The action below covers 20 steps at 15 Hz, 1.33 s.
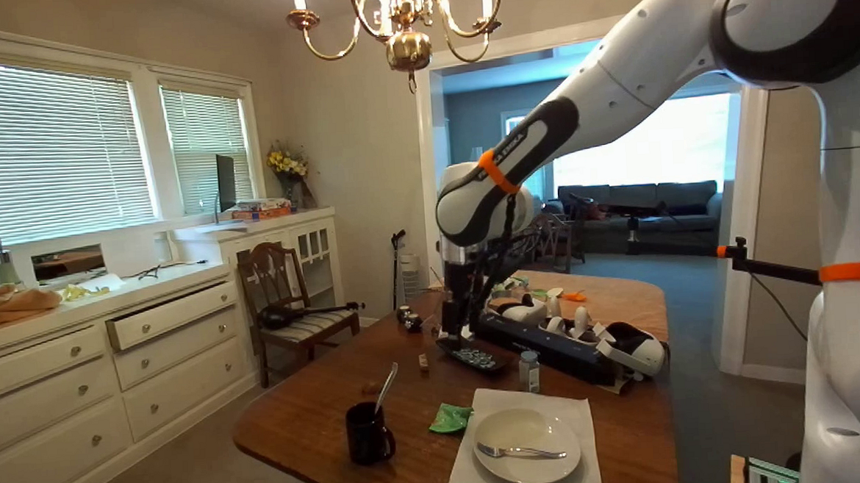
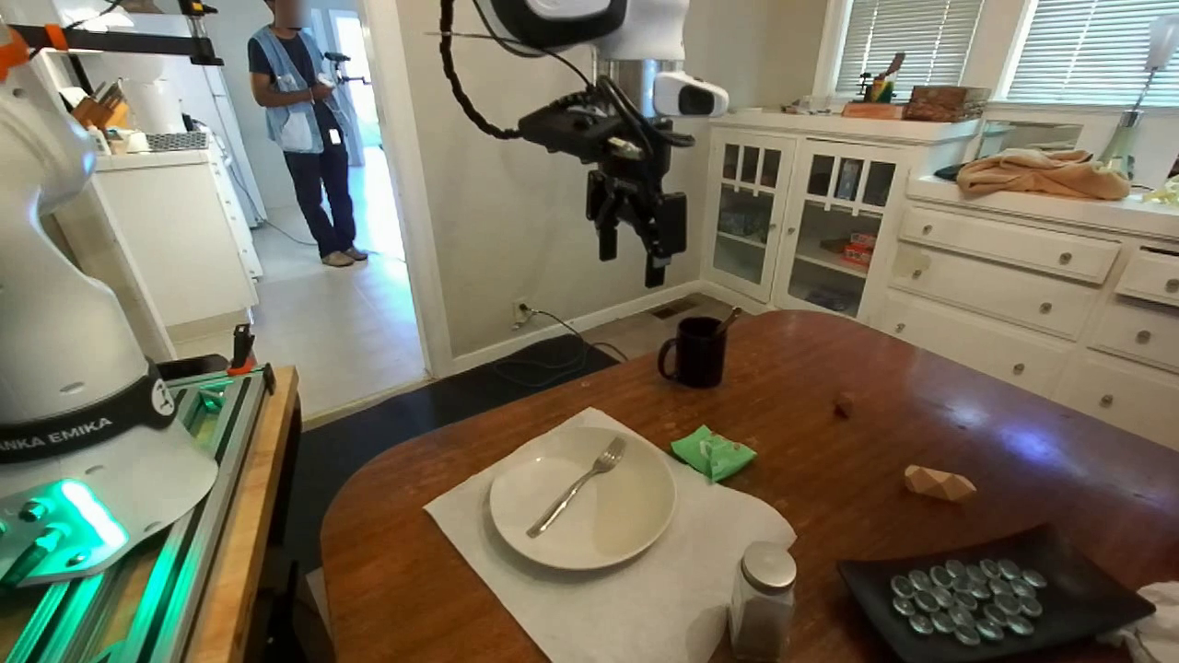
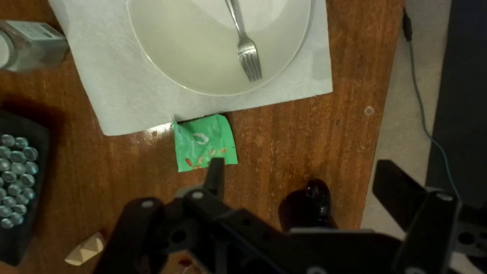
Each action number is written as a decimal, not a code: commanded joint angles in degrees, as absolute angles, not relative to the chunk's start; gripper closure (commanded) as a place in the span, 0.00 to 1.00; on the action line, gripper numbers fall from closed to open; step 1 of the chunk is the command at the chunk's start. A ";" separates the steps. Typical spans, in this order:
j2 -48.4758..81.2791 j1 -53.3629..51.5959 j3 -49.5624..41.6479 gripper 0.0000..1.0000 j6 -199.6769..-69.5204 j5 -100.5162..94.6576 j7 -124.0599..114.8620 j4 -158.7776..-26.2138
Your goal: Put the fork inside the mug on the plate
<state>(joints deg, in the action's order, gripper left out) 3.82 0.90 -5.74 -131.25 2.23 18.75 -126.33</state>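
Claw (image 2: 632,264) high, spread wide, nothing held. One fork (image 3: 247,49) lies on the plate (image 1: 524,426); a utensil (image 1: 386,388) (lower end hidden, maybe the fork meant) leans in the mug (image 1: 364,436), left of the plate in an exterior view. Likely pre-grasp: descend, pinch utensil, lift clear.

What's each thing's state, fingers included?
Black blocky fingers: open, empty
Black cylindrical mug: upright
Thin silvery utensil: leaning in mug
Round white plate: face up
Silvery metal fork: lying on plate
Clear lidded jar: upright, closed
Black rectangular tray: holding clear beads
Green printed packet: creased
White wooden drawer: partly open
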 commanded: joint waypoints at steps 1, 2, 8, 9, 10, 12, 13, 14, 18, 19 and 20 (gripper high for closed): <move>17.58 0.54 -2.15 0.00 -133.89 2.33 16.07 -115.78; 20.73 0.46 -1.27 0.00 -134.67 1.74 15.37 -113.19; 35.61 -2.28 1.23 0.00 -139.94 -0.26 8.21 -99.14; 36.38 -2.90 1.01 0.00 -140.33 -0.45 6.42 -98.48; 37.53 -3.38 0.84 0.00 -140.66 -0.62 5.22 -97.38; 38.62 -4.42 0.24 0.00 -142.12 -1.08 2.28 -96.86; 39.35 -4.75 0.12 0.00 -142.33 -1.15 1.16 -96.14; 39.84 -5.11 -0.10 0.00 -142.49 -1.51 0.35 -95.60; 40.07 -6.31 -0.65 0.00 -140.98 -2.63 -2.75 -94.38; 38.89 -6.65 -1.00 0.00 -141.07 -3.23 -3.36 -95.78; 37.83 -6.81 -1.16 0.00 -140.74 -3.60 -3.78 -96.82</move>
<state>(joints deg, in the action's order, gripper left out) 39.23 -5.32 0.16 -141.72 -1.64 -0.81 -95.65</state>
